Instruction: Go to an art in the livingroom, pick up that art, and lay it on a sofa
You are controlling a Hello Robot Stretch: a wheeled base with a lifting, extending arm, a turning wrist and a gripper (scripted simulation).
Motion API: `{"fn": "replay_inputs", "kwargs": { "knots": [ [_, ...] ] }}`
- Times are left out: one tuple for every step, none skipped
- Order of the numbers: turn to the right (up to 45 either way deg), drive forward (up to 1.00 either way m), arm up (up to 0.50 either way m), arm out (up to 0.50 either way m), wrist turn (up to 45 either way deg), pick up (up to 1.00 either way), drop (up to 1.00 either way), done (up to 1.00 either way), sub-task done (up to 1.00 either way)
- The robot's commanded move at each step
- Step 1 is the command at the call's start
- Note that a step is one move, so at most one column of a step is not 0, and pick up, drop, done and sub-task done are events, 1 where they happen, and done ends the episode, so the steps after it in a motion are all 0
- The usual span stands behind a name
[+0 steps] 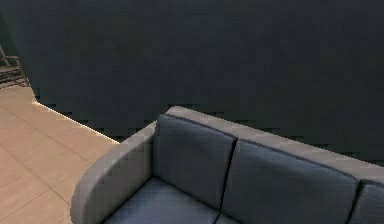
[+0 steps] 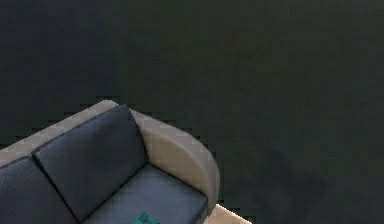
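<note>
Floor (image 1: 40,150) of tan planks lies open at the forward view's left, below a dark wall (image 1: 220,50); the grey sofa (image 1: 230,170) sits at the lower right, rounded arm toward the floor; in the arm side view a small teal thing (image 2: 146,217), perhaps the art, lies on the seat by the bottom edge; its bearing from the gripper, and the gripper's state, cannot be told.

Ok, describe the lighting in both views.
Forward view: the wall is dim and dark, the floor at left is brightly lit, and the sofa catches light on its grey arm. Arm side view: the wall is darker still, with faint shadow patches low at right; the sofa is brightest along its arm.
</note>
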Motion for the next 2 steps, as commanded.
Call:
{"fn": "replay_inputs", "kwargs": {
  "knots": [
    [0.0,0.0,0.0,-0.08,0.0,0.0,0.0,0.0,0.0],
    [0.0,0.0,0.0,0.0,0.0,0.0,0.0,1.0,0.0]
  ]
}}
